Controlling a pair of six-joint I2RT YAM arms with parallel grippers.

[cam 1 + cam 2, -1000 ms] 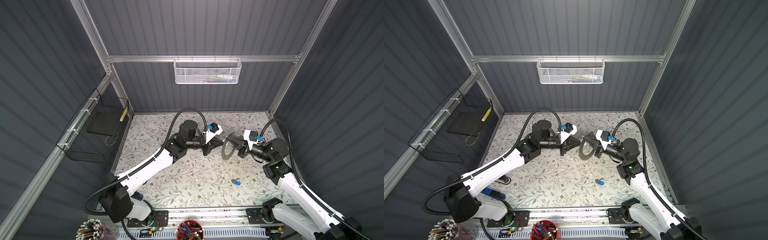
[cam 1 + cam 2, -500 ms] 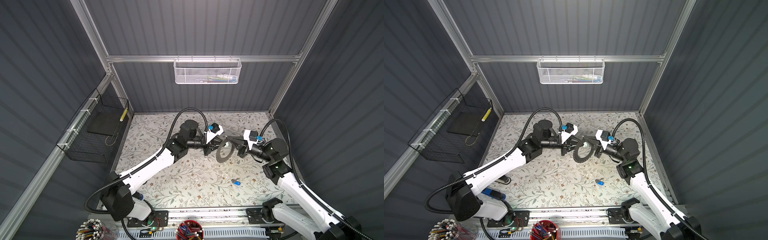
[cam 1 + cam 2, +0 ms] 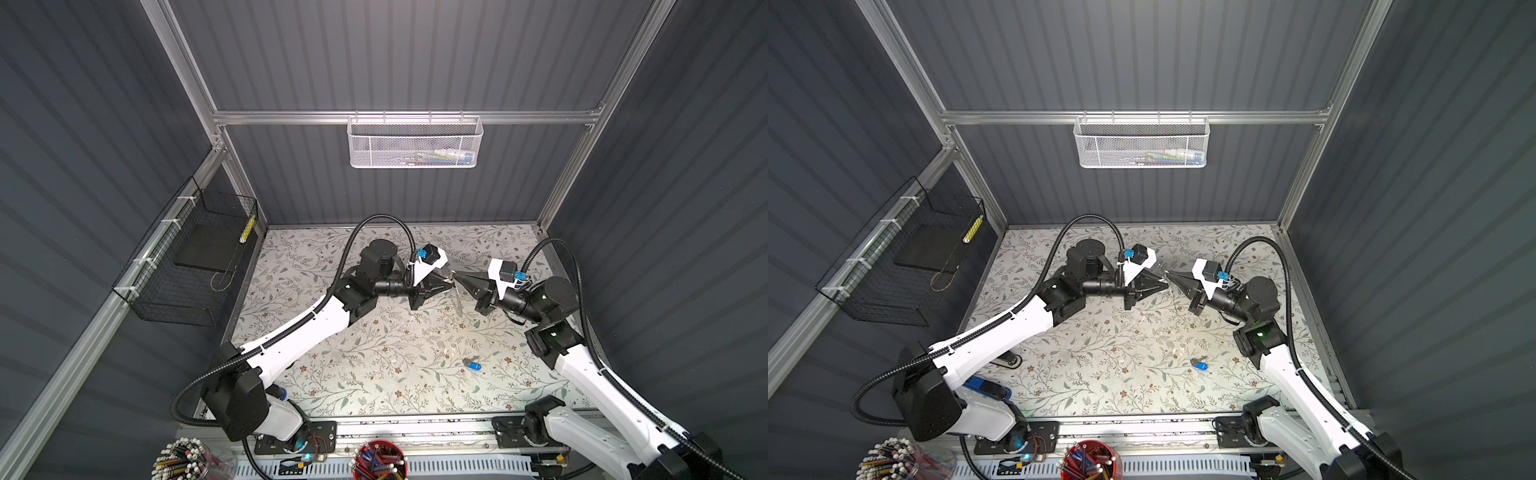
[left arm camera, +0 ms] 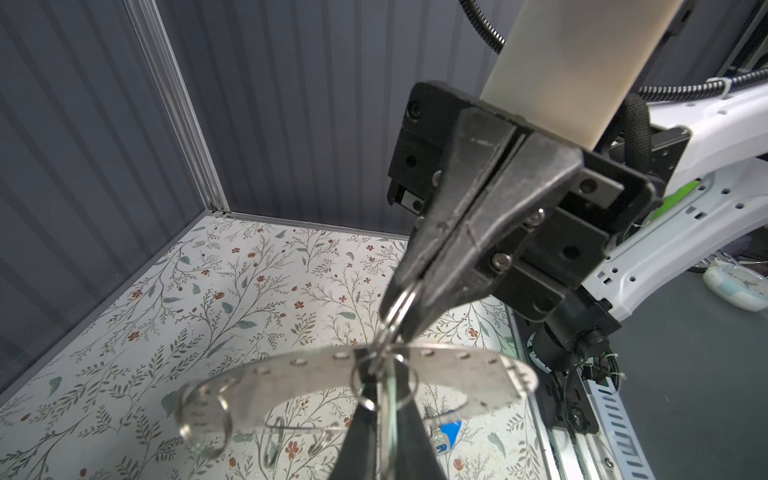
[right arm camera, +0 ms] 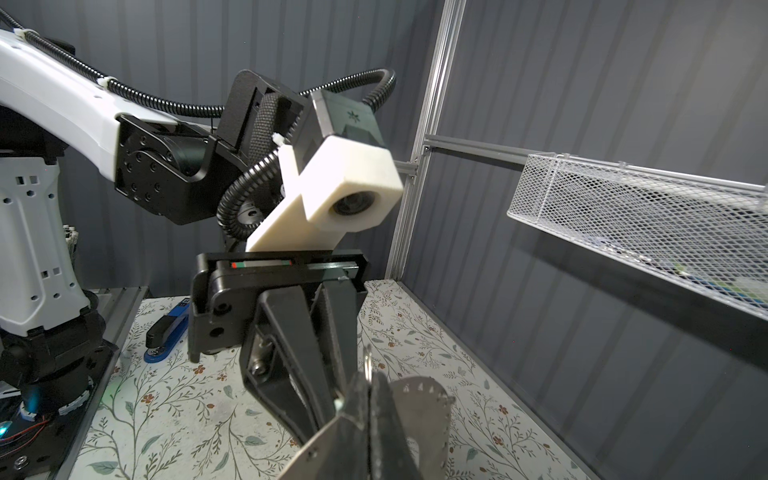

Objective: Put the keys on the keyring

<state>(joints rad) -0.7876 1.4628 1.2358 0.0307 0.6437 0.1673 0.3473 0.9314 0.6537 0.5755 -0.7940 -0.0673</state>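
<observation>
Your two tools are nose to nose up in the air over the desk (image 3: pixel 365 374), tips almost touching. Your right tool (image 3: pixel 457 275) is pinched together on a small wire ring (image 4: pixel 399 309). The keyring (image 4: pixel 291 372) hangs right under that tool's tips, and as far as I can tell it's hooked to the little ring at its rim. In both top views it's edge-on, just a thin line. Your left tool (image 3: pixel 449 283) is closed too, apparently on the mint-tagged key (image 5: pixel 340 402). Only a pale sliver of that key shows between its tips, which sit just beside the keyring's band. The blue-tagged key (image 3: pixel 472 365) is lying flat on the desk, well apart from both tools, over on your right tool's side.
</observation>
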